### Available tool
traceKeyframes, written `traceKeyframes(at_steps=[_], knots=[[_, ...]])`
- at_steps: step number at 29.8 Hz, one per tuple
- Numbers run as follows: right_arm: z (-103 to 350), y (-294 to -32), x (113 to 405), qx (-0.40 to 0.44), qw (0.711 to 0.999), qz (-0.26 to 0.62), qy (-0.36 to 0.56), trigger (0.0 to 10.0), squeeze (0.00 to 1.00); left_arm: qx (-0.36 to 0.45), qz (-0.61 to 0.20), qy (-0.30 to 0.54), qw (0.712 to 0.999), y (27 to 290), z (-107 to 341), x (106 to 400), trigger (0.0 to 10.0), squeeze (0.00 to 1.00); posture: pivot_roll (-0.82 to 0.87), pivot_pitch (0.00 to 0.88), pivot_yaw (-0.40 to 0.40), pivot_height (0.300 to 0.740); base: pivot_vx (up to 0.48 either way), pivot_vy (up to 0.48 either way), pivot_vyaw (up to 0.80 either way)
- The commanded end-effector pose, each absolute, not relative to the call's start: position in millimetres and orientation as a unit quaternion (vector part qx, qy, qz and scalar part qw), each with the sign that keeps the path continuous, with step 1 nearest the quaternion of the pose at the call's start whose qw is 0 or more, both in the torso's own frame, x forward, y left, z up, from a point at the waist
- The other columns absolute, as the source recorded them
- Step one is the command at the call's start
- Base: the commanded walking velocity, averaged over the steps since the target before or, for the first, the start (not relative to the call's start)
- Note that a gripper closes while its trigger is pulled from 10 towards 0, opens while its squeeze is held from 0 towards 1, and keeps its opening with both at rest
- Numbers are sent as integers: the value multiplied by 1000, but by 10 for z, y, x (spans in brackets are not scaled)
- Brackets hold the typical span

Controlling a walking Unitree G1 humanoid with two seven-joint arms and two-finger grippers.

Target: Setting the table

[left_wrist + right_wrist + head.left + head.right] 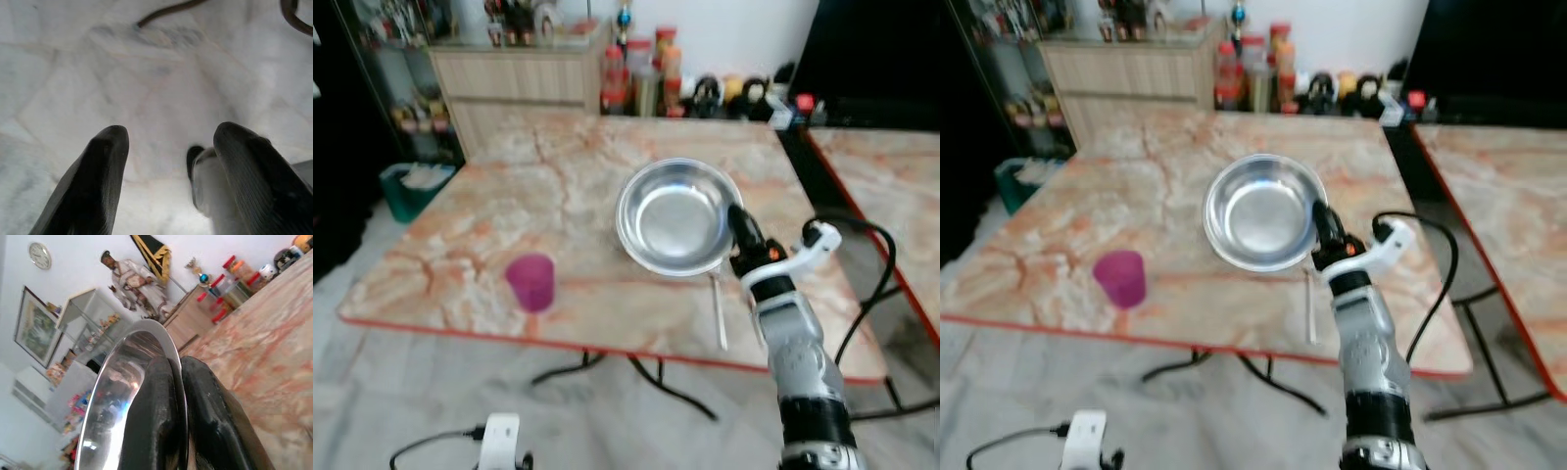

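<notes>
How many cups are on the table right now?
1. The purple cup stands near the table's front edge, on the robot's left, apart from the steel bowl that the right gripper pinches by its rim. None seems hidden.

I read this as a home dining area: an orange-veined marble table (pixel 558 186), a light wooden sideboard (pixel 514 78), red-capped condiment jars (pixel 636 73), a framed picture (pixel 34 325), a white tiled floor (pixel 401 411).
</notes>
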State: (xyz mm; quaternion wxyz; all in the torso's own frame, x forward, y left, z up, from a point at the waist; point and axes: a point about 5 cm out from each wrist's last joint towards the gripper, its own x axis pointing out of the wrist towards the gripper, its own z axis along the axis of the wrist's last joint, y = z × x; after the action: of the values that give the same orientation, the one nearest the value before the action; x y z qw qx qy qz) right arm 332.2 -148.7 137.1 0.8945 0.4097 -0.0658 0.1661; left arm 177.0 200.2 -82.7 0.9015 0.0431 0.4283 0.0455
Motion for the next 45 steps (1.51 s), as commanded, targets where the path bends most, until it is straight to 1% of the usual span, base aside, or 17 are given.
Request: traceKeyframes(at_steps=[1,11,22,27,36,40,45], knots=[[1437,-1511,3341,404,896,168,-76,10000,0,49,45,425,903,2011,-812,1801,10000,0,3,0,-4,719,0,-368,0],[1438,-1536,3346,406,897,156,-79,10000,0,46,48,426,902,2004,-818,1789,10000,0,0,0,-1,719,0,-365,0],[1431,-1621,3325,403,902,131,-90,10000,0,46,48,427,902,2001,-824,1778,10000,0,-11,0,6,719,0,-363,0],[1440,-1656,3326,399,904,120,-95,10000,0,47,46,427,902,2000,-822,1782,10000,0,-11,0,6,719,0,-362,749],[1408,-1697,3334,402,906,102,-89,10000,0,47,43,427,902,1985,-822,1788,10000,0,-18,0,10,719,187,-360,0],[1412,-1705,3339,397,908,97,-92,10000,0,48,42,428,902,1988,-825,1781,10000,0,-21,0,11,719,120,-356,413],[1400,-1715,3351,401,907,91,-89,10000,0,48,41,426,902,1991,-824,1777,10000,0,-19,0,12,719,242,-340,0]])
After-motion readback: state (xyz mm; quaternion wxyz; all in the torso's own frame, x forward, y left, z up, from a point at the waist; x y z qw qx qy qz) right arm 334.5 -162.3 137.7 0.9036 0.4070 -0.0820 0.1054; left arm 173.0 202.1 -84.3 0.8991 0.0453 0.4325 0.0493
